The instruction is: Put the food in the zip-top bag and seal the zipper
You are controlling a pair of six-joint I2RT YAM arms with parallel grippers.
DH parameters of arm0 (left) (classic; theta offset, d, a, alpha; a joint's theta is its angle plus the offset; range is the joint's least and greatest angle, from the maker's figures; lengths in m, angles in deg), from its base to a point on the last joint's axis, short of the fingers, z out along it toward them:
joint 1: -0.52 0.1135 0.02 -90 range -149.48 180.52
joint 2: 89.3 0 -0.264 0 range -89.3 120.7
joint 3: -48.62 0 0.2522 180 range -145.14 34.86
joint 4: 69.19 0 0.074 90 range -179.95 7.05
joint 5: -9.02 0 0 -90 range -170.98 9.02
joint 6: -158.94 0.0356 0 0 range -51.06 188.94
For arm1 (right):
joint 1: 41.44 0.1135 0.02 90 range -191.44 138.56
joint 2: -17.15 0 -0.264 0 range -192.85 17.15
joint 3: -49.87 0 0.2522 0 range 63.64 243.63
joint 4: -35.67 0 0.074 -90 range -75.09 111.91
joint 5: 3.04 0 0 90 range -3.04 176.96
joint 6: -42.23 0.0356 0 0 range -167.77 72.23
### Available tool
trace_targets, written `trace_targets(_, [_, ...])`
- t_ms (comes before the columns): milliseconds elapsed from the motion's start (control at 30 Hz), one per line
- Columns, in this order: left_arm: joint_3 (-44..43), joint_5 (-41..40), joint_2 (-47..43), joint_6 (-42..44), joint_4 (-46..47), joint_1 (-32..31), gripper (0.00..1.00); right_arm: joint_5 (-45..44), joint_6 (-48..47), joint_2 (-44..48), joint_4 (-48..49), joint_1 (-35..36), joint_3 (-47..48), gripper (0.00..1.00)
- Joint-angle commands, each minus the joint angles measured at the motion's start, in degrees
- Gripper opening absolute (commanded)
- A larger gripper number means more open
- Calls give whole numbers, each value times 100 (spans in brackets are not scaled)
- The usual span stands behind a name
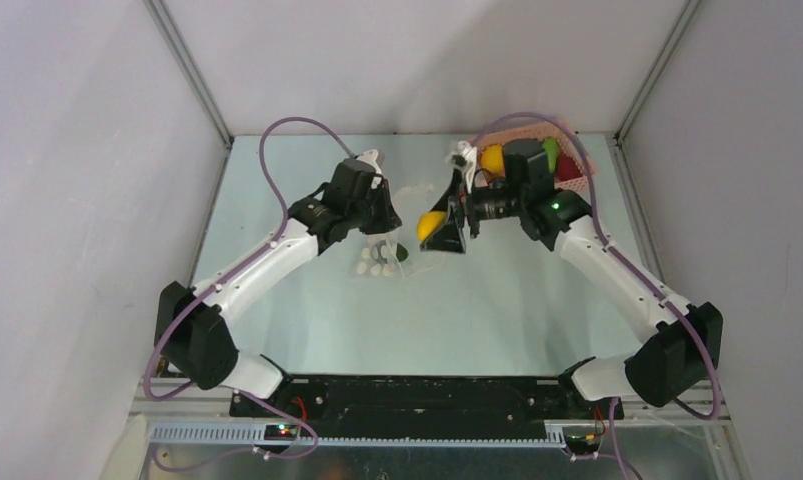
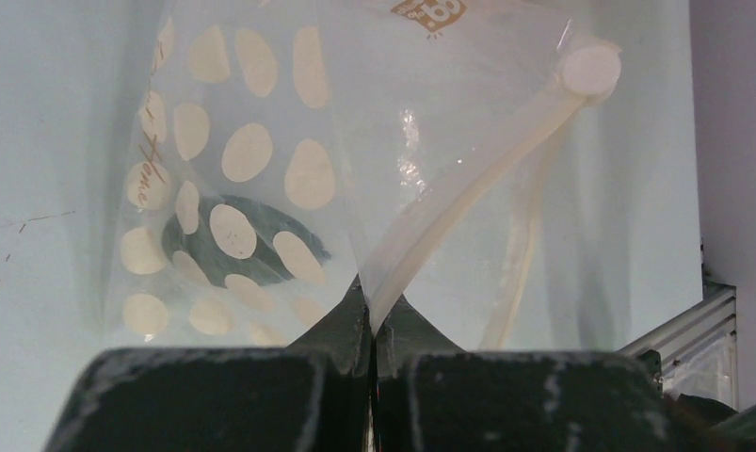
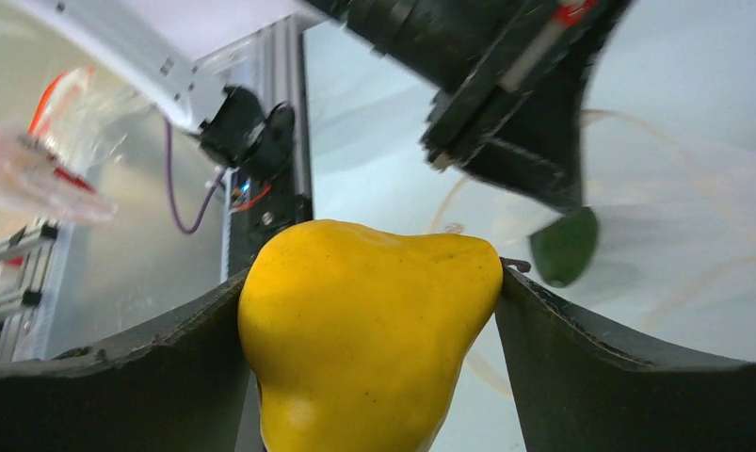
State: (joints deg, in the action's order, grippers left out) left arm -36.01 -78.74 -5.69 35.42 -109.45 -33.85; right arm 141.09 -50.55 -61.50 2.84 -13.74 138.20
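Note:
My left gripper (image 2: pixel 375 315) is shut on the whitish zipper (image 2: pixel 468 188) strip of the clear dotted zip-top bag (image 2: pixel 261 169) and holds the mouth edge up off the table. A dark green food piece (image 2: pixel 233 240) lies inside the bag; it also shows in the top view (image 1: pixel 401 253) and the right wrist view (image 3: pixel 564 247). My right gripper (image 3: pixel 369 311) is shut on a yellow toy pear (image 3: pixel 364 330), held in the air just right of the bag's mouth (image 1: pixel 432 226). More food, yellow-orange (image 1: pixel 492 158), green (image 1: pixel 551 152) and dark red (image 1: pixel 569 167), sits in the pink basket.
The pink lattice basket (image 1: pixel 537 130) stands at the back right, behind the right wrist. The enclosure walls and metal posts close in the table on both sides. The bag's dotted lower part (image 1: pixel 377 262) lies on the table centre-left.

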Motion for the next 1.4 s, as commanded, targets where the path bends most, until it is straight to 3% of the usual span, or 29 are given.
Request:
trace_targets(0, [20,90,-331,37,-86,-17,0,481,-961,-147,-638,244,-60,21])
trace_targets(267, [211,504,-524,46,-23,-10,0,576,-915,-848,-287,602,-88,25])
trace_targets(467, [388,800,-668,-32,138,-25,0,-1184,-149,-1190,473,726,-87,28])
trace_targets(633, [416,960,-748,-54,186,-26,0,-1723,-176,-1427,328,813,-87,39])
trace_targets(867, [521,1110,-866,-75,246,-35,0,-3184,-327,-1624,228,1186,-84,62])
trace_targets(933, [537,1099,-878,-92,249,-32,0,-3337,-339,-1592,244,1268,-89,75])
trace_targets(967, [539,1082,-870,-97,246,-34,0,-3373,-370,-1575,245,1292,-86,88])
trace_targets(1033, [537,1073,-863,-104,250,-35,0,-3508,-430,-1527,208,1367,-89,98])
trace_targets(1367, [525,989,-832,-95,235,-35,0,-3804,-524,-996,57,1612,-88,99])
